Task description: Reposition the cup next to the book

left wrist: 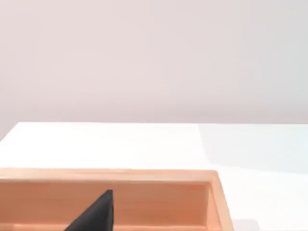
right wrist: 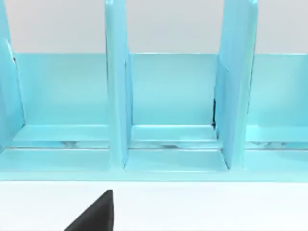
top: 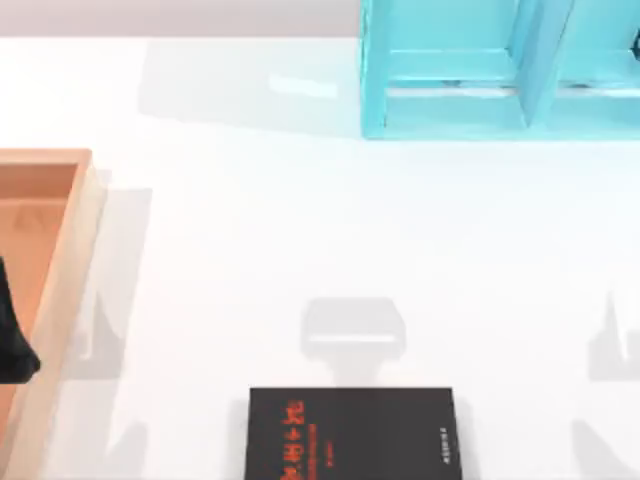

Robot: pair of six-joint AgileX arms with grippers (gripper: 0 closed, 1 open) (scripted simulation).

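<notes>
Left gripper (top: 12, 345) hangs over the wooden tray (top: 62, 260), well apart from the book (top: 352, 432).

The book (top: 352, 434) bears red-orange lettering on its black cover, running along the cover near its left side, and a small line of white text near its right edge; neither can be read.

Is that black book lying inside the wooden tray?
No. The book lies on the white table, well apart from the wooden tray at the left edge.
</notes>
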